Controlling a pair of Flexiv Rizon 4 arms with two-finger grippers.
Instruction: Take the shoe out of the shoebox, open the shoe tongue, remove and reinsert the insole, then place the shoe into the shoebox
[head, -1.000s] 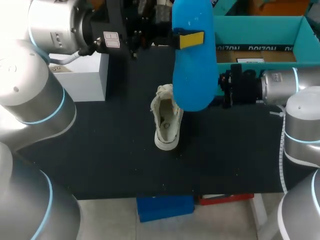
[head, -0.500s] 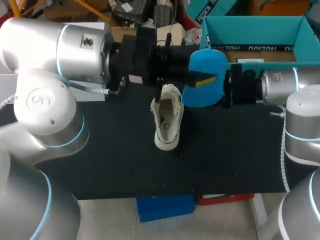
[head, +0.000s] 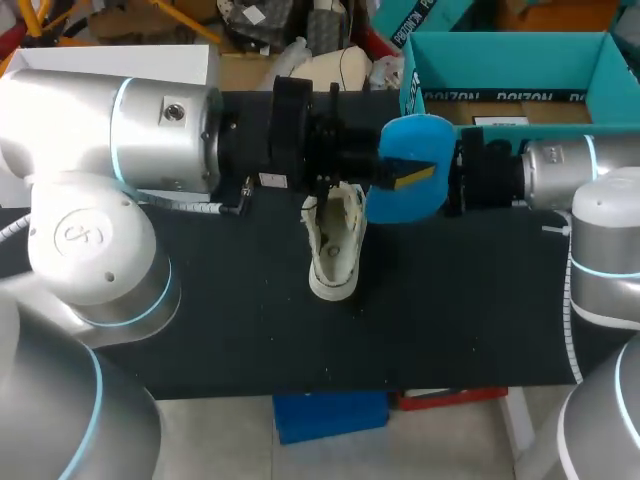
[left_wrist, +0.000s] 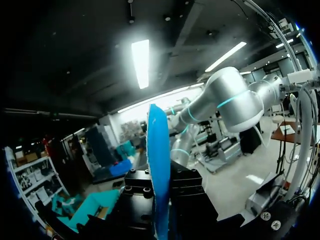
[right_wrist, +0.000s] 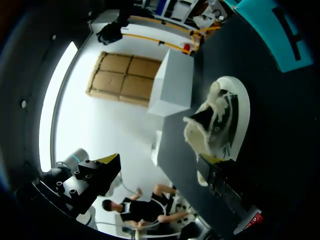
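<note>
Head view: your left arm comes in from the left and lies across the back of the tabletop (head: 200, 300). The left hand (head: 400, 172) is clamped on the blue insole (head: 412, 150), with one yellow tip pressed flat on its face. The insole hangs in the air just past the far end of the shoe (head: 334, 243) and looks clear of it. The white shoe stands on its sole near the middle of the tabletop, its mouth spread wide and facing up; in my judgement this placing leaves the opening free to take the insole back. The teal shoebox (head: 505, 55) sits at the far right corner, well apart from the shoe. Your right hand (head: 478, 180) sits just beside the insole, well above the tabletop. It is wide open. Left wrist view: the insole (left_wrist: 159, 170) stands edge-on, rising from between the black finger blocks, consistent with a two-sided grip at one end; the free end probably needs careful aiming at the shoe's mouth. Right wrist view: the shoe (right_wrist: 222, 117) lies just ahead of the right hand, apart from it, with the shoebox (right_wrist: 280, 40) beyond. I judge removal done and reinsertion in hand, with the right hand posted to steady the shoe.
</note>
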